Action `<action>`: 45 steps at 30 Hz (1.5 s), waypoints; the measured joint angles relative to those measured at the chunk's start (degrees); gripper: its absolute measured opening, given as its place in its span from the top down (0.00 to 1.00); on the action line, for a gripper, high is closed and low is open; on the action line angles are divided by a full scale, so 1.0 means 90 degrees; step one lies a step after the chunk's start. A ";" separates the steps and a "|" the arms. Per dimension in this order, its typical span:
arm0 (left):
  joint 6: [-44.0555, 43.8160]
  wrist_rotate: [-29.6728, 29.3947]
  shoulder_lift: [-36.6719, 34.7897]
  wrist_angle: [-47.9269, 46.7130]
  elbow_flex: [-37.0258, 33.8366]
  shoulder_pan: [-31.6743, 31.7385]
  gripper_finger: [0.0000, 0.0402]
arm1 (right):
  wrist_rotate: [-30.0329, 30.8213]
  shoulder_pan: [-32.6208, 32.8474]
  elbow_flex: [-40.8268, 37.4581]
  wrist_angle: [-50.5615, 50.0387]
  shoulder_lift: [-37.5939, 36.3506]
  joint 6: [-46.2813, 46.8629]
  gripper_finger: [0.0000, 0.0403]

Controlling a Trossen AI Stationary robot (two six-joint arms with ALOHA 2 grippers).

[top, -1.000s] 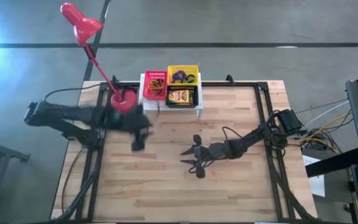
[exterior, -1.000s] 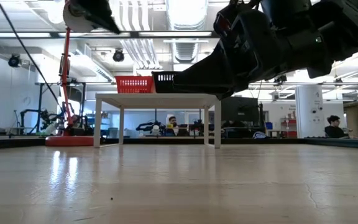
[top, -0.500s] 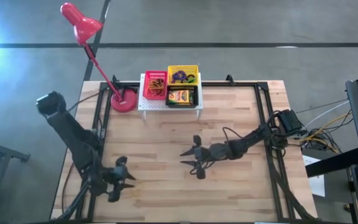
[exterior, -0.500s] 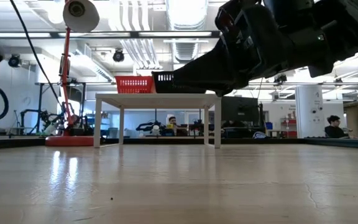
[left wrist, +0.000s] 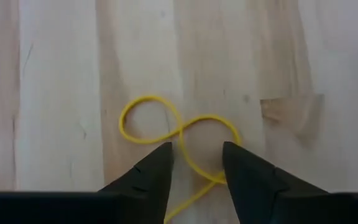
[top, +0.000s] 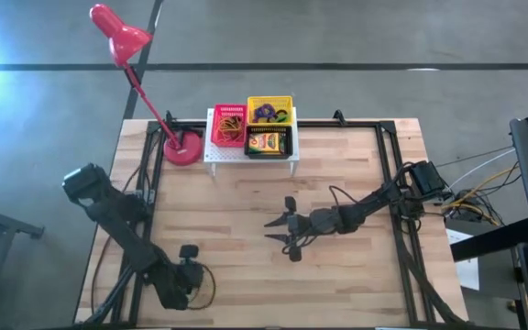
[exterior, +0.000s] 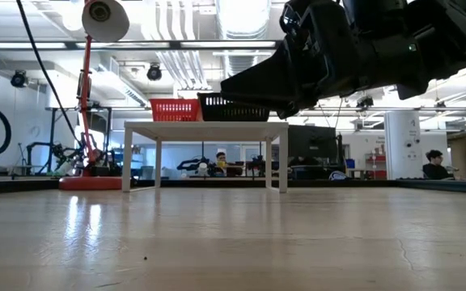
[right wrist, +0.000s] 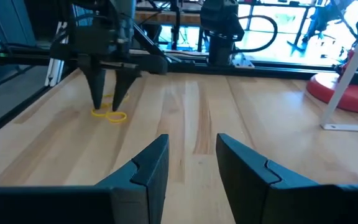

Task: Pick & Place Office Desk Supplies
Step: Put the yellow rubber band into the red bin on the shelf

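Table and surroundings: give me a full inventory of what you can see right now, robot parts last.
Yellow rubber band: one, twisted into a figure eight, flat on the table near its front left corner.
Wooden table: one, light wood, dark frame.
White rack: one, back edge of the table, carrying three baskets.
Red basket: one, holding tan bands.
Yellow basket: one, holding purple loops.
Black basket: one, holding a yellow-and-green crayon box.
Red desk lamp: one, base at the back left, beside the rack.
People: two, far in the room.
Left gripper: fingers apart, low over the rubber band, straddling one end.
Right gripper: open, empty, hovering mid-table.
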 joint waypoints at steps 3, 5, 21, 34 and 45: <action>0.0862 -0.0028 0.0416 -0.0691 0.0627 0.0097 0.69 | 0.0000 0.0002 0.0000 -0.0003 0.0000 0.0001 0.68; 0.1604 -0.0077 0.0662 -0.1193 0.1057 0.0167 0.77 | 0.0000 0.0002 0.0000 -0.0005 0.0000 -0.0002 0.68; 0.4434 -0.5317 0.0410 -0.4011 0.3414 0.0586 1.00 | -0.0015 0.0002 0.0000 -0.0133 0.0000 0.0037 0.68; 0.6076 -0.6592 -0.1188 -0.4509 0.3583 0.2381 1.00 | -0.0014 0.0012 0.0000 -0.0214 0.0000 0.0067 0.68; 0.8146 -0.4925 -0.2079 -0.2761 0.3548 0.7010 1.00 | -0.0012 0.0019 0.0000 -0.0233 0.0000 0.0067 0.68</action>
